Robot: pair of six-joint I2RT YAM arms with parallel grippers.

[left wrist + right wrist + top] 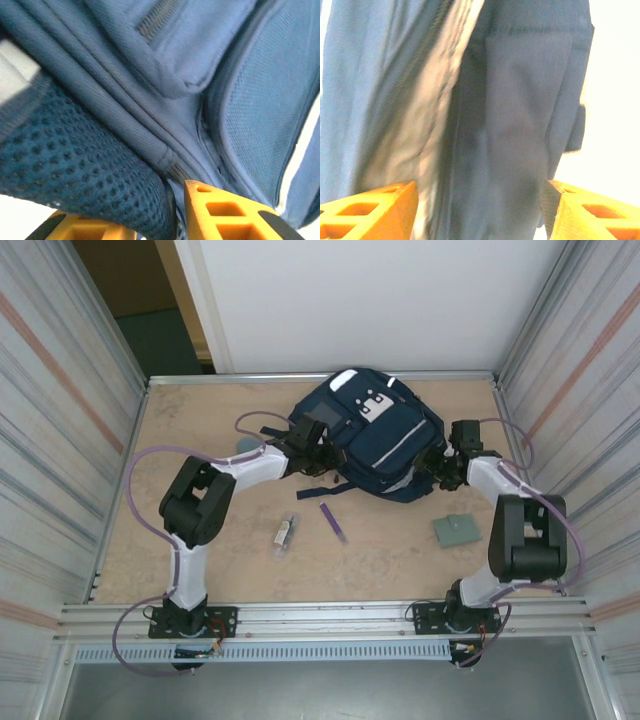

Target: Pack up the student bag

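The student bag [372, 430], navy blue with white patches, lies at the back middle of the table. My left gripper [308, 447] is at the bag's left side. In the left wrist view a bulge of its dark mesh fabric [85, 165] fills the narrow gap between my orange fingers [220, 212]; whether they clamp it is unclear. My right gripper [441, 466] is at the bag's right side. Its jaws stand wide apart, with the bag's blue fabric [515, 125] and grey lining [420, 135] between them.
On the table in front of the bag lie a small clear-and-white item [285, 534], a purple pen [333, 522] and a grey-green square pad [456, 530]. A grey-blue round thing [246, 444] sits left of the bag. Striped walls close in both sides.
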